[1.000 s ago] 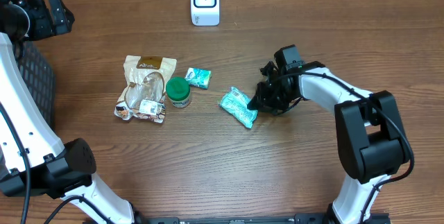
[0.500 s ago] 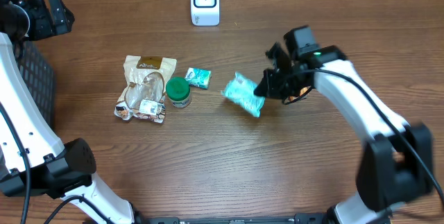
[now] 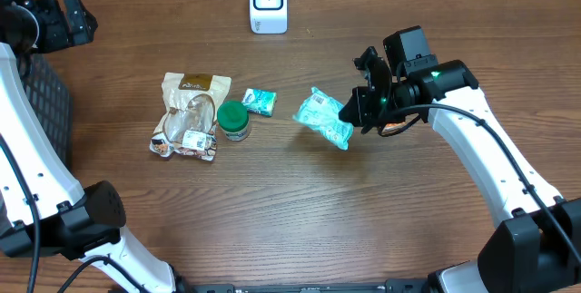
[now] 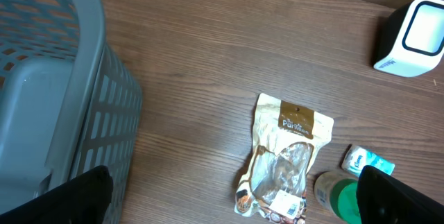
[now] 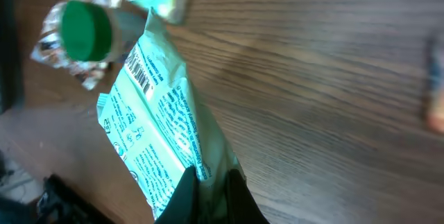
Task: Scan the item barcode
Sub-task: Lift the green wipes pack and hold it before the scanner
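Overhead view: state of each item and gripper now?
Teal plastic packet: held off the table
Right gripper: shut on that packet
Left gripper: open, empty
Green-lidded jar: upright, lid on
Tan foil pouch: lying flat
Small teal box: lying flat
White box-shaped scanner: upright

We see a teal-and-white printed plastic packet (image 3: 323, 119) with a black-striped barcode (image 5: 141, 71), a green-lidded round jar (image 3: 233, 118), a tan-and-brown pouch (image 3: 189, 112), a white boxy scanner (image 3: 268, 3), a grey lattice basket (image 4: 48, 92) and the brown wood-grained surface (image 3: 272, 211).
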Tool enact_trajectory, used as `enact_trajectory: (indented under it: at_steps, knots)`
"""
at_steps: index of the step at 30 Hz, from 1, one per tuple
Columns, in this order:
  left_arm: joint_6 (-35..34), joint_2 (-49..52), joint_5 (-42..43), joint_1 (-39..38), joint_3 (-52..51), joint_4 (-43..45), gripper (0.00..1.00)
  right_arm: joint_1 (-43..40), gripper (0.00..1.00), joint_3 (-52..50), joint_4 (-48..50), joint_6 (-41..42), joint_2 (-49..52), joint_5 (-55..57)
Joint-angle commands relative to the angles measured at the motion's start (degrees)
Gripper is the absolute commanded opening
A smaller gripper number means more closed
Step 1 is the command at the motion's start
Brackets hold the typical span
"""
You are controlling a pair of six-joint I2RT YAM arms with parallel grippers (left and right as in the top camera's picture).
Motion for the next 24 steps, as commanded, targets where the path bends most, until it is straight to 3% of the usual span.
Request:
enact_trajectory:
  at_steps: [1,5,9,10,13,18,24]
  knots:
    - [0.7,-1.1,0.0,-0.8,1.2,0.0,1.0,0.4,0.04,8.3,-2.0,5.0,1.0,8.7]
    - [0.7,-1.1,0.0,-0.8,1.2,0.0,1.0,3.8,0.04,26.3,-7.6,5.3,8.9,21.3]
    - [0.7,-1.1,0.0,-0.8,1.2,0.0,1.0,8.5,0.04,40.7,-5.5,2.1,18.4,38.9]
    - [0.7,-1.1,0.0,-0.8,1.2,0.0,1.0,12.0,0.04,43.2,4.9,-4.6,23.5,56.5]
    - [0.7,-1.1,0.0,-0.8,1.2,0.0,1.0,14.1,0.04,43.2,17.0,-14.5,27.7,69.6]
    - [0.7,-1.1,0.0,-0.8,1.2,0.0,1.0,14.8,0.04,43.2,39.9,-40.7,36.2,74.8]
    - [0.7,-1.1,0.0,-0.8,1.2,0.0,0.99,15.6,0.04,43.2,62.1,-63.5,45.2,72.5]
